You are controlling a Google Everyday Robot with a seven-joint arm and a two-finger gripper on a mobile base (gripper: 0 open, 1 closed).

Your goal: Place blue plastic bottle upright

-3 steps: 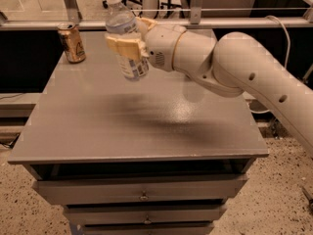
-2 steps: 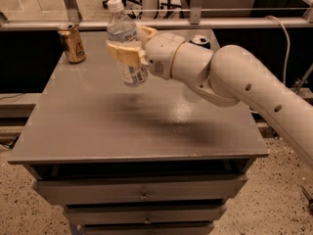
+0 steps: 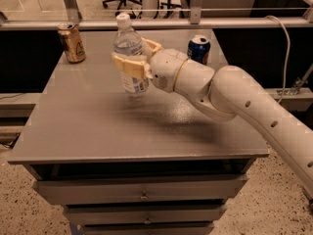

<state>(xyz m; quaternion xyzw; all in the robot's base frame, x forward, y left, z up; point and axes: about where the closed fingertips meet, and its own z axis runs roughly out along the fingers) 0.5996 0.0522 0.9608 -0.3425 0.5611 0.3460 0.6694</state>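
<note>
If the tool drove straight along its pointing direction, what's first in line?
Tool, shut on the blue plastic bottle, points image-left; past the bottle, likely the gold can, though depth is unclear.

Colours here: the claw (image 3: 137, 58) is creamy tan, wrapped round the middle of the blue plastic bottle (image 3: 128, 42) above the table (image 3: 93, 131). The bottle's clear, with a white cap (image 3: 123, 19) and a pale blue-and-white label. The arm (image 3: 234, 97) is off-white with small dark dots. The table's plain matte grey. The gold-tan can (image 3: 72, 43) is back left, the dark blue can (image 3: 199, 48) back right. The floor (image 3: 19, 195) is speckled beige.
</note>
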